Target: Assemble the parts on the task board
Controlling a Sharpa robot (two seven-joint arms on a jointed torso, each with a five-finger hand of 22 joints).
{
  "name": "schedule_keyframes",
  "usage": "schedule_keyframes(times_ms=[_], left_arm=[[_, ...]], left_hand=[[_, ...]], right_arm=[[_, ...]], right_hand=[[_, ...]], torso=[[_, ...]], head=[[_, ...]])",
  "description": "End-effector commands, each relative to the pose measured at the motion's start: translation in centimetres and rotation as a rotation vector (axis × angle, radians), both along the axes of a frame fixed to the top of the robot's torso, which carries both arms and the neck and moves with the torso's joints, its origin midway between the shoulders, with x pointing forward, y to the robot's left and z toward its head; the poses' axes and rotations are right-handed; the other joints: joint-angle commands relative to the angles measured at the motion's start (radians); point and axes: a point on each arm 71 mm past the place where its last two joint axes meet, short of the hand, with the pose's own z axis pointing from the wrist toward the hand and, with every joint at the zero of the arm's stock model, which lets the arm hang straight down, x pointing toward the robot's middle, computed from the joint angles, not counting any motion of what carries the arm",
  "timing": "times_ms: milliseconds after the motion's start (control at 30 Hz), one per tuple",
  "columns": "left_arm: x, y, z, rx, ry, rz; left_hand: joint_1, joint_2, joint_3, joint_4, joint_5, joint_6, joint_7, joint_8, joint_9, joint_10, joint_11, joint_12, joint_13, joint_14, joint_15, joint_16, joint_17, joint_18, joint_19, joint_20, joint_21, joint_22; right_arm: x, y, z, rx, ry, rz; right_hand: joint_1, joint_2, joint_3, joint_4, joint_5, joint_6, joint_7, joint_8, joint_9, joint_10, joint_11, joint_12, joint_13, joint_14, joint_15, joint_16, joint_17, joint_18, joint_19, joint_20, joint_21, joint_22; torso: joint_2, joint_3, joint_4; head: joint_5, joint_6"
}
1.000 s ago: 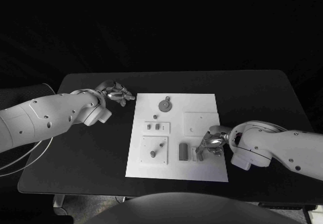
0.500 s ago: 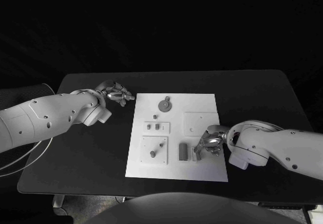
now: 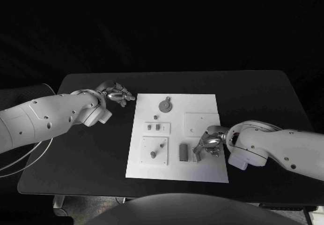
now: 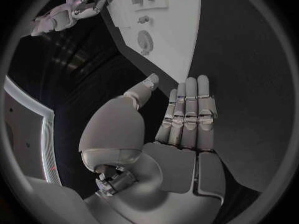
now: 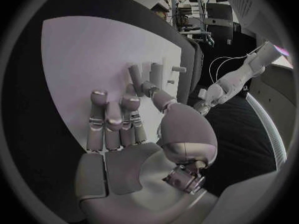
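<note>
Head view | task board [image 3: 202,105] mid-table [image 3: 270,93], bare table all round | left hand [image 3: 116,94] off board's far left corner, fingers apart, holding nothing | right hand [image 3: 210,143] over board's right edge, fingers on upright part [image 3: 198,153], grip unclear

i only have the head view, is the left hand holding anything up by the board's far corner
observer: No. The left wrist view shows the left hand with a bare palm and straight fingers side by side, over the black table.
operator: and the right hand, has it got a part
observer: Its palm is bare in the right wrist view. The right hand hangs over the white task board with its thumb tip close to two upright grey parts; I cannot tell whether it touches them.
</note>
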Motion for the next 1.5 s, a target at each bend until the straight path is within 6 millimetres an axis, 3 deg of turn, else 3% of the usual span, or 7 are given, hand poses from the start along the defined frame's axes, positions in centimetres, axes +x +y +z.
schedule_keyframes(times_ms=[33,300,400,567,733,1167,1500], left_arm=[[0.01,-0.21,0.06,-0.002,-0.002,-0.012],[-0.02,-0.24,0.05,-0.002,0.000,-0.012],[0.01,-0.22,0.05,-0.002,-0.001,-0.011],[-0.01,-0.22,0.04,-0.002,0.001,-0.011],[0.00,-0.22,0.04,-0.002,0.001,-0.011],[0.00,-0.22,0.03,-0.001,0.001,-0.011],[-0.02,-0.19,0.03,-0.001,0.002,-0.010]], left_hand=[[-0.005,-0.004,0.002,0.007,0.001,-0.009,-0.002,0.004,-0.001,-0.003,0.002,-0.004,0.001,0.008,0.000,-0.005,0.002,0.014,0.005,0.000,-0.006,0.001],[-0.005,-0.004,0.002,0.007,0.001,-0.009,-0.002,0.004,-0.001,-0.003,0.002,-0.005,0.001,0.008,0.000,-0.006,0.002,0.014,0.005,0.000,-0.006,0.001],[-0.005,-0.004,0.002,0.007,0.001,-0.009,-0.001,0.004,-0.002,-0.004,0.002,-0.005,0.001,0.008,0.000,-0.006,0.002,0.014,0.005,0.000,-0.006,0.002],[-0.005,-0.005,0.002,0.007,0.001,-0.010,-0.001,0.004,-0.002,-0.004,0.003,-0.005,0.001,0.009,0.000,-0.006,0.003,0.014,0.005,0.000,-0.006,0.002],[-0.005,-0.005,0.002,0.007,0.001,-0.010,-0.001,0.004,-0.002,-0.005,0.003,-0.006,0.001,0.009,0.000,-0.006,0.003,0.014,0.005,0.000,-0.006,0.002],[-0.005,-0.005,0.002,0.008,0.001,-0.011,-0.001,0.004,-0.002,-0.005,0.003,-0.006,0.001,0.009,0.000,-0.007,0.004,0.014,0.006,0.000,-0.007,0.002],[-0.005,-0.005,0.002,0.008,0.001,-0.011,-0.001,0.004,-0.002,-0.005,0.003,-0.006,0.001,0.009,0.000,-0.008,0.004,0.014,0.006,0.000,-0.007,0.003]], right_arm=[[-0.31,0.41,-0.12,0.007,0.028,0.039],[-0.29,0.46,-0.23,0.003,0.036,0.047],[-0.20,0.46,-0.21,0.007,0.027,0.039],[-0.12,0.45,-0.20,0.013,0.022,0.038],[-0.07,0.46,-0.18,0.018,0.016,0.036],[-0.03,0.40,-0.12,0.031,0.005,0.035],[0.12,-0.33,0.01,0.045,-0.018,0.012]], right_hand=[[-0.001,0.000,-0.004,0.009,-0.011,0.003,0.001,0.003,-0.003,-0.001,0.000,0.005,0.002,0.000,-0.008,0.001,-0.003,0.014,0.003,-0.003,0.002,0.011],[-0.044,-0.050,-0.008,0.038,-0.025,-0.004,0.005,-0.002,-0.012,-0.010,0.004,0.001,0.003,-0.019,-0.014,-0.008,-0.024,0.014,0.001,-0.001,-0.004,0.006],[-0.071,-0.085,-0.004,0.075,-0.096,-0.013,0.008,-0.007,-0.018,-0.020,0.008,-0.003,0.003,-0.031,-0.020,-0.013,-0.033,0.014,-0.002,-0.001,-0.009,0.003],[-0.097,-0.121,0.007,0.121,-0.163,-0.041,0.019,-0.020,-0.028,-0.035,0.017,-0.008,0.002,-0.042,-0.029,-0.018,-0.033,0.014,-0.008,-0.001,-0.015,0.001],[-0.109,-0.141,0.013,0.154,-0.178,-0.050,0.022,-0.022,-0.031,-0.041,0.020,-0.008,0.002,-0.046,-0.034,-0.019,-0.033,0.014,-0.010,-0.001,-0.016,0.000],[-0.087,-0.126,0.016,0.147,-0.176,-0.054,0.023,-0.020,-0.031,-0.044,0.021,-0.006,0.002,-0.048,-0.036,-0.018,-0.033,0.014,-0.013,-0.003,-0.015,0.003],[-0.074,-0.038,-0.003,0.095,-0.161,-0.048,0.020,-0.009,-0.031,-0.040,0.018,0.001,0.000,-0.044,-0.034,-0.014,-0.033,0.014,-0.014,-0.001,-0.010,0.007]], torso=[[0.000,0.0011,-0.0006],[0.000,0.0015,-0.0008],[0.000,0.0015,-0.0010],[0.000,0.0020,-0.0008],[0.000,0.0018,-0.0009],[0.000,0.0007,-0.0001],[0.000,0.0016,-0.0002]], head=[[0.001,0.000],[0.002,0.000],[0.000,0.000],[0.002,0.000],[0.002,0.000],[0.001,0.000],[0.004,0.000]])
